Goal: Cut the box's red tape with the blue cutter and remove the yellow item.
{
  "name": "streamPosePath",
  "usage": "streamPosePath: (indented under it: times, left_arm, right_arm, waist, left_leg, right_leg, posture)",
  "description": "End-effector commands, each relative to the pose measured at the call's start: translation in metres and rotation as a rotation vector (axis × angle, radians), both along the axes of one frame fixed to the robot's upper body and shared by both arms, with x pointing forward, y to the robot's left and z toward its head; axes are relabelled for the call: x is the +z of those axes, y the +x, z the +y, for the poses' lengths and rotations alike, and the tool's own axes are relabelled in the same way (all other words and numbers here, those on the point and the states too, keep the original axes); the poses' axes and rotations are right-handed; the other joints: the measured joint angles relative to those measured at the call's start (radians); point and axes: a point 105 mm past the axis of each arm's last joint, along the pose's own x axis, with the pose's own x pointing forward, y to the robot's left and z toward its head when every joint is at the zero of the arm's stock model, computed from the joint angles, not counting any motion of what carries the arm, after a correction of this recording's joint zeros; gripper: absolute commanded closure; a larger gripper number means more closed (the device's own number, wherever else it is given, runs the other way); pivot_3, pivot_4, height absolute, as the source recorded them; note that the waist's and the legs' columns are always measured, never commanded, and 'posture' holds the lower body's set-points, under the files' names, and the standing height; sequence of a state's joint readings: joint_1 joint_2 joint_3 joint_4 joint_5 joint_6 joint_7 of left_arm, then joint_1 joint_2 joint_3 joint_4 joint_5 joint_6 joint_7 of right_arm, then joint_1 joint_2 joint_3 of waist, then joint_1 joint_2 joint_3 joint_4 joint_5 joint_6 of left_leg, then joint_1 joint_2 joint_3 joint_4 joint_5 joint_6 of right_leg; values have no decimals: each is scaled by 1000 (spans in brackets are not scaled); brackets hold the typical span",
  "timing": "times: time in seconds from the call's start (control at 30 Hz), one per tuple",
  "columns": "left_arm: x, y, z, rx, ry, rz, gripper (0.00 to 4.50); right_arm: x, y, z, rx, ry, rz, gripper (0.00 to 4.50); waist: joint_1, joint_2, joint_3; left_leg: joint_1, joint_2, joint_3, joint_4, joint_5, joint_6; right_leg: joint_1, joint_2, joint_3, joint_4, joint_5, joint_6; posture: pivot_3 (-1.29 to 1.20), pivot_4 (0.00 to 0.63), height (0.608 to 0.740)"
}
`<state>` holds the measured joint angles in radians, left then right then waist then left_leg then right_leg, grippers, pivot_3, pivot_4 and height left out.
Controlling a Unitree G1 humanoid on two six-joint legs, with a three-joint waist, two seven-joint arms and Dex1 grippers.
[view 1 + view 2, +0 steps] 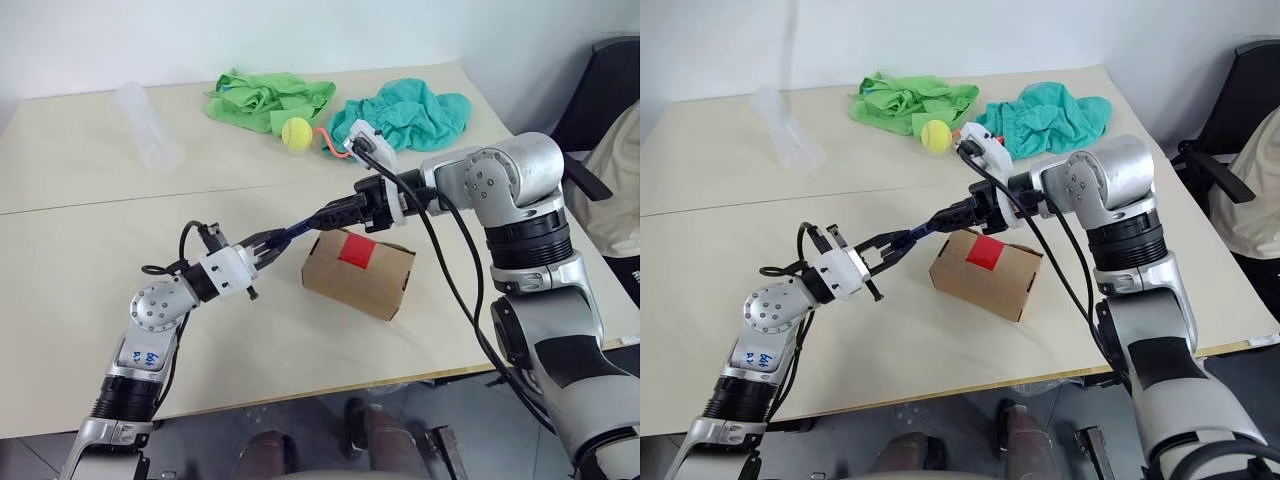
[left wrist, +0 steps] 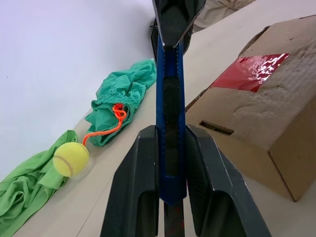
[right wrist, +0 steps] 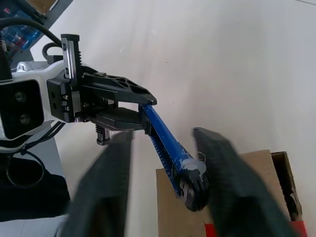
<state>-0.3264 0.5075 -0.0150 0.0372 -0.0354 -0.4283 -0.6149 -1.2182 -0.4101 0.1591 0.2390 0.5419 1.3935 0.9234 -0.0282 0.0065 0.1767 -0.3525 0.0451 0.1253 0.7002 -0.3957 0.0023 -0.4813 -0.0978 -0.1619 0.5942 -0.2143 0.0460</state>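
A: From the head views, where are things?

B: The box [image 1: 358, 272] sits on the desk [image 1: 90, 250], the red tape [image 1: 357, 249] on its top face. The left end effector [image 1: 268, 243] pinches one end of the blue cutter [image 1: 298, 230], which spans the gap above the box's corner to the right end effector [image 1: 330, 214].

A: And behind them?

B: A tennis ball [image 1: 296, 133] with an orange cord [image 1: 327, 143], between a green cloth [image 1: 270, 98] and a teal cloth [image 1: 412, 113].

A: The left wrist view?

B: Both fingers [image 2: 136, 192] press the cutter's sides; the box lies just beside it, tape facing up.

A: The right wrist view?

B: Its fingers [image 3: 98, 192] are blurred and stand either side of the cutter's dark tip, apart from it; I cannot tell whether they grip.
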Motion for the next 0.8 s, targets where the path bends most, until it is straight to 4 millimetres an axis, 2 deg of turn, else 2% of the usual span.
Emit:
streamPosePath:
  times: [0.03,0.1,0.23,0.3,0.43,0.5,0.67,0.7,0.8]
  left_arm:
    - [11,-6,-1,-14,-3,-53,4094]
    - [11,-5,-1,-10,-5,-53,4094]
    - [8,8,3,48,-43,35,4094]
    - [7,17,9,110,-82,99,3379]
    - [20,26,12,155,-122,112,2249]
    - [19,29,16,176,-124,153,1671]
    - [31,30,42,216,-167,248,134]
    - [33,30,46,218,-172,261,0]
    - [32,30,57,246,-143,306,0]
  right_arm:
    - [16,-8,6,60,14,-57,4022]
    - [15,-9,6,65,12,-58,4352]
    - [19,-12,5,70,22,-74,4349]
    - [21,-11,5,66,27,-85,4349]
    - [38,-9,-1,26,75,-148,4349]
    - [42,-6,-5,0,87,-166,4349]
    - [57,0,-24,-99,125,-234,4349]
    - [59,1,-27,-112,130,-243,4349]
    - [62,1,-34,-143,139,-275,4349]
  waist:
    - [0,0,0]
    - [0,0,0]
    - [1,0,0]
    - [2,0,0]
    - [1,0,0]
    - [1,0,0]
    - [0,0,0]
    - [0,0,0]
    - [1,0,0]
  left_leg:
    - [0,0,0,0,0,0]
    - [0,-1,0,0,0,0]
    - [0,-1,0,1,0,0]
    - [0,-2,0,2,0,0]
    - [0,-3,0,3,0,0]
    - [0,-3,0,3,0,0]
    - [0,-3,0,3,0,0]
    - [0,-3,0,3,0,0]
    - [0,-3,0,3,0,0]
  right_leg:
    - [0,0,0,0,0,0]
    - [0,0,0,0,0,0]
    - [0,0,0,1,0,0]
    - [1,0,0,1,0,0]
    - [1,0,0,2,0,0]
    - [1,0,0,2,0,0]
    - [1,0,0,2,0,0]
    - [0,0,0,2,0,0]
    - [0,0,1,2,0,0]
  posture:
    - [0,150,740]
    - [0,150,740]
    - [0,150,740]
    - [0,150,740]
    - [0,150,740]
    - [0,150,740]
    - [0,150,740]
    - [0,150,740]
    - [0,150,740]
